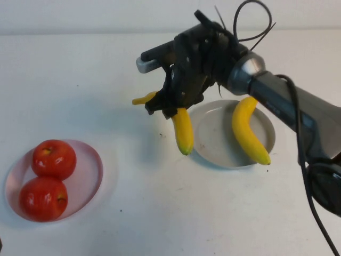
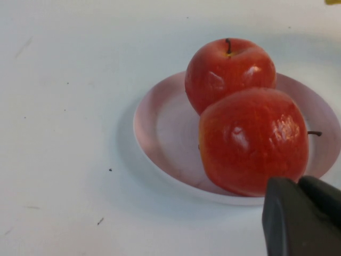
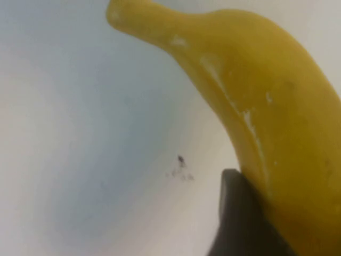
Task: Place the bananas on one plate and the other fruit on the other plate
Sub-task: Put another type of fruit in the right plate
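Observation:
My right gripper (image 1: 169, 104) is shut on a yellow banana (image 1: 184, 133) and holds it tilted, its lower tip by the left rim of the grey-blue plate (image 1: 213, 140). The right wrist view shows this banana (image 3: 256, 96) close up against one dark finger (image 3: 237, 213). The second banana (image 1: 248, 133) lies on the grey-blue plate's right side. Two red apples (image 1: 53, 159) (image 1: 43, 198) sit on the pale pink plate (image 1: 91, 160) at the left. My left gripper (image 2: 301, 184) is shut and empty, just short of the nearer apple (image 2: 253, 138) on the pink plate (image 2: 160, 128).
The white table (image 1: 160, 213) lies bare between the two plates and along the front. The right arm and its black cables (image 1: 298, 117) reach in from the right over the grey-blue plate.

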Robot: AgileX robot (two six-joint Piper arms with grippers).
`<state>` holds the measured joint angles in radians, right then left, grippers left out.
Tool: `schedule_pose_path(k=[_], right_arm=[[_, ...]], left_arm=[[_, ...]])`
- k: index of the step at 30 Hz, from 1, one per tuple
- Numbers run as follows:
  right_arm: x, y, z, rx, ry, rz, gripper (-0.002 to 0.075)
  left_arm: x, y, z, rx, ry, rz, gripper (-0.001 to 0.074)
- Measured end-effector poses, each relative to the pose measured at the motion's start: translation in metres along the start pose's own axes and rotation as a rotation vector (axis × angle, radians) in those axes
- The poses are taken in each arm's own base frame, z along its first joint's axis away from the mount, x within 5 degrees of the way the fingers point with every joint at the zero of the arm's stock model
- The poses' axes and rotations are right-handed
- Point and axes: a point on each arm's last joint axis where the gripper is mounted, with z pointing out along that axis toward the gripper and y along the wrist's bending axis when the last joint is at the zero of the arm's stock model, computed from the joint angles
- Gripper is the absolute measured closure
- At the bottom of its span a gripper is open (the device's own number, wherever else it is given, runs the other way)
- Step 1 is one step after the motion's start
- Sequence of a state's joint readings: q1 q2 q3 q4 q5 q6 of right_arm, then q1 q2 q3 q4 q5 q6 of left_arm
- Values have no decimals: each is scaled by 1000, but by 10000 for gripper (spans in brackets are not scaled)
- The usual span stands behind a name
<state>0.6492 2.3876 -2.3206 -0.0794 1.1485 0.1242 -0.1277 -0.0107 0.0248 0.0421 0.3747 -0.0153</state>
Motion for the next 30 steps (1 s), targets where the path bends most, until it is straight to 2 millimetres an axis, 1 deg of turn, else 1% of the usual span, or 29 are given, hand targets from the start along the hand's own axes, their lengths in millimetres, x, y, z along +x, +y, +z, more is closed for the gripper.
schedule_pose_path(k=[4,7,9,15,21,24,26,30], right_arm=[[-3,-9,-40,66,-13,37,418],[-1,-18,-52,96,-18,77,418],[5,-27,-48,108,15,123,418],[30,-44,-20,115,155,217,418],[37,-53,-12,112,195,245,418],[38,-53,-11,112,199,245,416],[38,-53,-11,116,198,243,391],[39,-55,-8,135,201,234,307]], left_arm=[[0,0,0,0,0,0,731],[0,0,0,0,0,0,731],[0,0,0,0,0,0,731],[0,0,0,0,0,0,731],[0,0,0,0,0,0,731],[0,0,0,0,0,0,731],[0,0,0,0,0,0,731],[0,0,0,0,0,0,731]])
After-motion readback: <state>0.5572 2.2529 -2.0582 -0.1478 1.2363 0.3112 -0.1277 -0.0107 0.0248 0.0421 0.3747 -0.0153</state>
